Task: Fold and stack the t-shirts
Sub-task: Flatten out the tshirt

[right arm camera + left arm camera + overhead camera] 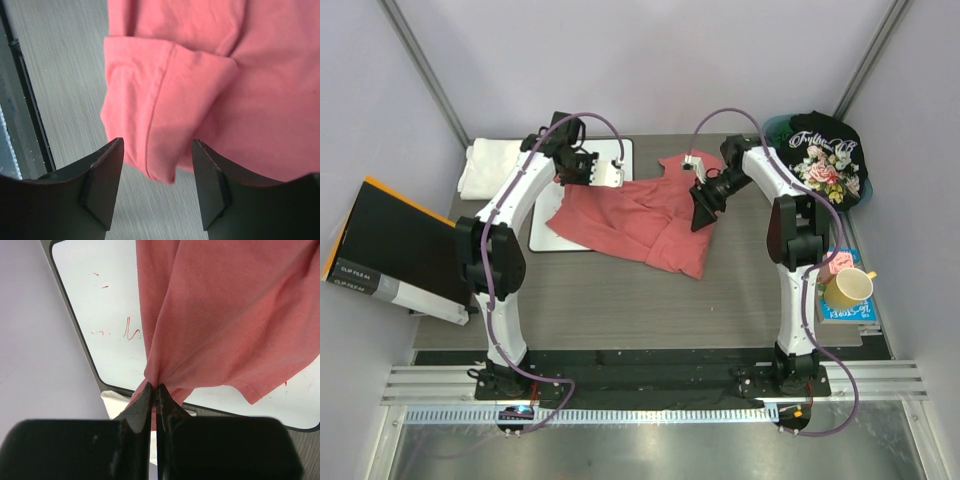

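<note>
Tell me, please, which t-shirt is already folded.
The plain white t-shirt at far left; the salmon-red t-shirt and the black floral t-shirt are loose, unfolded.

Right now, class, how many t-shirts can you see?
3: the salmon-red t-shirt mid-table, the black floral t-shirt far right, the folded white t-shirt far left. More may be hidden.

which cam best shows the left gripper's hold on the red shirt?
Left wrist: the left gripper has its jaws shut on a bunched edge of the salmon-red shirt. Top external shows that contact only small. Right wrist shows just a sleeve at the open right gripper.
</note>
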Robot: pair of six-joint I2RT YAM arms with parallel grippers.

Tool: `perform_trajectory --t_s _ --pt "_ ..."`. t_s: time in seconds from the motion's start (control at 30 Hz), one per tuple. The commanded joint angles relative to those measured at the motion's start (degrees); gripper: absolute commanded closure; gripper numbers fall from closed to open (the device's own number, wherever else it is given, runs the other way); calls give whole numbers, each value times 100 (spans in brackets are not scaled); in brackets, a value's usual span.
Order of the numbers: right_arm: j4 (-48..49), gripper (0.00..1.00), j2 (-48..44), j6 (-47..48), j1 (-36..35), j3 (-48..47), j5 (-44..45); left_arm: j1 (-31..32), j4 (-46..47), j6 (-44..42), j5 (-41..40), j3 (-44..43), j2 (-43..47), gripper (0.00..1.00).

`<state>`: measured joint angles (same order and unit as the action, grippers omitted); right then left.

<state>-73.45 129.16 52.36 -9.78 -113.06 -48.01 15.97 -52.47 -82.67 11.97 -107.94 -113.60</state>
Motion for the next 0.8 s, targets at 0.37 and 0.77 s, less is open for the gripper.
perform_trajectory --t_s 0.37,0.77 --pt "164 99 -67 38 -156 -76 424 12 210 93 -98 45 -13 99" --pt "208 99 -427 125 -156 -515 1048 12 351 260 -151 124 -4 100"
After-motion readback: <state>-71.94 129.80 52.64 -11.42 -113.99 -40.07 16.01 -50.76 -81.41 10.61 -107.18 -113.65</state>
